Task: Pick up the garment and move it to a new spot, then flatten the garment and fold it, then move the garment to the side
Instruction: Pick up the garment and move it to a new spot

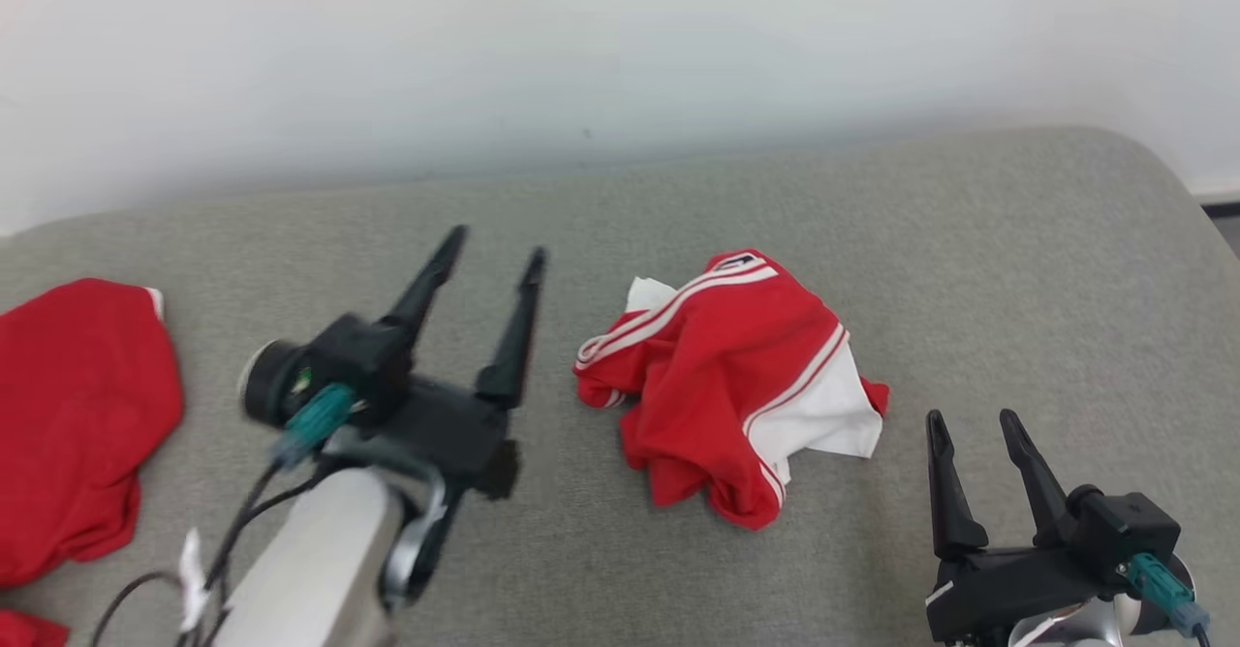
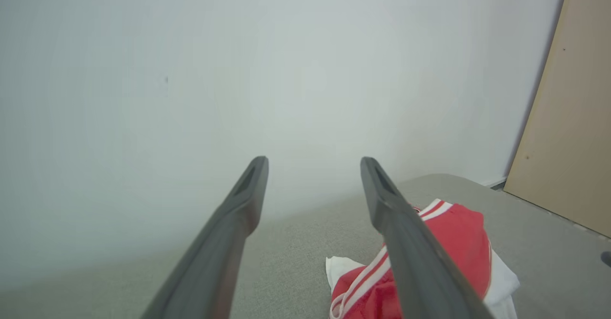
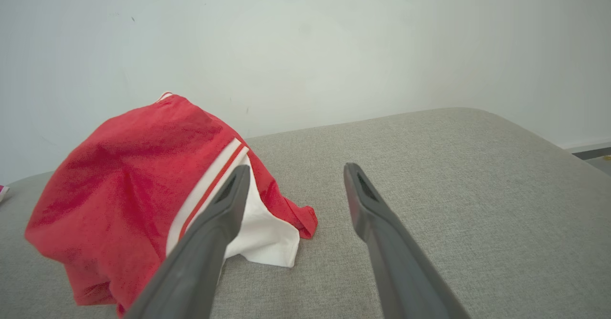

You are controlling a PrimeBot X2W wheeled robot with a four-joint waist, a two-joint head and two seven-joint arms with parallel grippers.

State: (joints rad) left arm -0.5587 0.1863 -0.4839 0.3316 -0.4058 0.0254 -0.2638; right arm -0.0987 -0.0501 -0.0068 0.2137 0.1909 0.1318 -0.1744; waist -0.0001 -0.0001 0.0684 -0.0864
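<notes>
— What lies on the left?
— A plain red cloth [image 1: 77, 415], crumpled on the grey cushion [image 1: 969, 269].
— And behind?
— A white wall [image 1: 620, 46]; a tan board [image 2: 568, 118] stands at the right.

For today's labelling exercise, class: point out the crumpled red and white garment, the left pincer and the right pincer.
Red and white garment [image 1: 717, 385]: head view, red fabric at the heap's middle.
Left pincer [image 1: 496, 244]: head view, midway between its fingertips.
Right pincer [image 1: 973, 418]: head view, midway between its fingertips.
</notes>
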